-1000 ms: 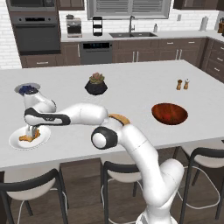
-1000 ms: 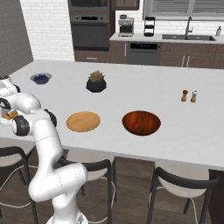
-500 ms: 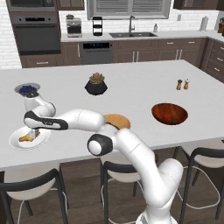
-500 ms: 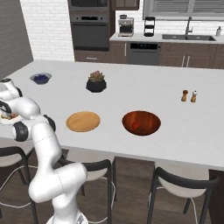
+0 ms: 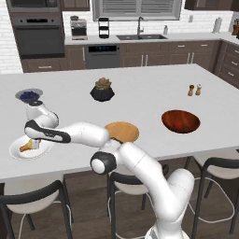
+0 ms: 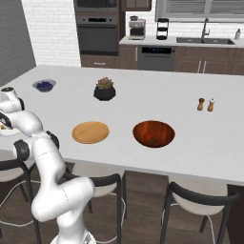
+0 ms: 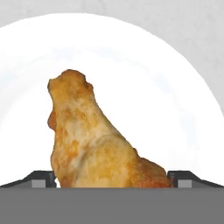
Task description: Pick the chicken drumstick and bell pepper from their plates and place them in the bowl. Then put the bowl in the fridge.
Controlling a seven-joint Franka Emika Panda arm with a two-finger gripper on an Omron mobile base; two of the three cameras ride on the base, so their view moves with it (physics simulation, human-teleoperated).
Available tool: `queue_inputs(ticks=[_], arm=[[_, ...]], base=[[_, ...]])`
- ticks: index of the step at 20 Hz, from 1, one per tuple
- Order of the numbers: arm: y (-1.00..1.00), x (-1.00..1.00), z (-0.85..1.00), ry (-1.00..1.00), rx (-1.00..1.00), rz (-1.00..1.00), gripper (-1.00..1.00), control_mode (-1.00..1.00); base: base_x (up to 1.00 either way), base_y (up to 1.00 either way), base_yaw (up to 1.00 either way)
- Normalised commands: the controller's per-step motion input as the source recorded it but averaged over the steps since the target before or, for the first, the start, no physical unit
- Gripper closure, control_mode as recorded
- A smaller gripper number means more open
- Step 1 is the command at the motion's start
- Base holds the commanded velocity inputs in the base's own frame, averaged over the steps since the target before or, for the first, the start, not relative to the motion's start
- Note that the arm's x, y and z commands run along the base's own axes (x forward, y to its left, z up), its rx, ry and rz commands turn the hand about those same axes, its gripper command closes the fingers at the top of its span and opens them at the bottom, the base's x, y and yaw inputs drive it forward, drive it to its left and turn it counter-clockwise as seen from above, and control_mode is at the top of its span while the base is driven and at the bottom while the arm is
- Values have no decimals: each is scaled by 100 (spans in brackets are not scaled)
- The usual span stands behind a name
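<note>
Chicken drumstick [image 7: 98,140] lay on the white plate [image 7: 175,100], golden and lumpy. In the hand view it sat between the two dark fingertips [image 7: 39,178], which stood far apart, one on each side of it. The jaws were spread wide and were not pinching it. I could not tell if the tips touched the meat.

In the left base view the drumstick [image 5: 26,146] showed as a small orange bit on the white plate [image 5: 18,155], near the left edge of the bench [image 5: 140,93]. The gripper [image 5: 33,140] was down low right over it, and the white arm reached across from the lower right.

The bell pepper [image 6: 148,137] was already in the reddish-brown bowl [image 6: 153,134], a small red lump against the dark inside. The bowl [image 5: 181,121] sat on the bench, well apart from the white plate. The wooden plate [image 6: 90,132] lay bare just beside the bowl, between it and the arm. In the left base view the arm covered part of that wooden plate [image 5: 125,130].

A black plant pot [image 5: 102,90] stood farther back on the bench. A little grey-blue bowl of dark berries [image 5: 29,95] sat near the white plate. Two small shakers [image 5: 194,90] stood close together on the far right side.
</note>
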Motion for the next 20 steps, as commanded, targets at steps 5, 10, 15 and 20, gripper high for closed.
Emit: queue_inputs(ticks=[5,10,15,20], arm=[[13,0,-50,5,0,12,100,-100],[-10,-32,0,0,0,5,100,-100],[-59,-72,22,-1,0,1,100,-100],[-80,-65,68,-4,0,0,100,-100]], base=[[0,0,0],[0,0,0],[0,0,0],[0,0,0]])
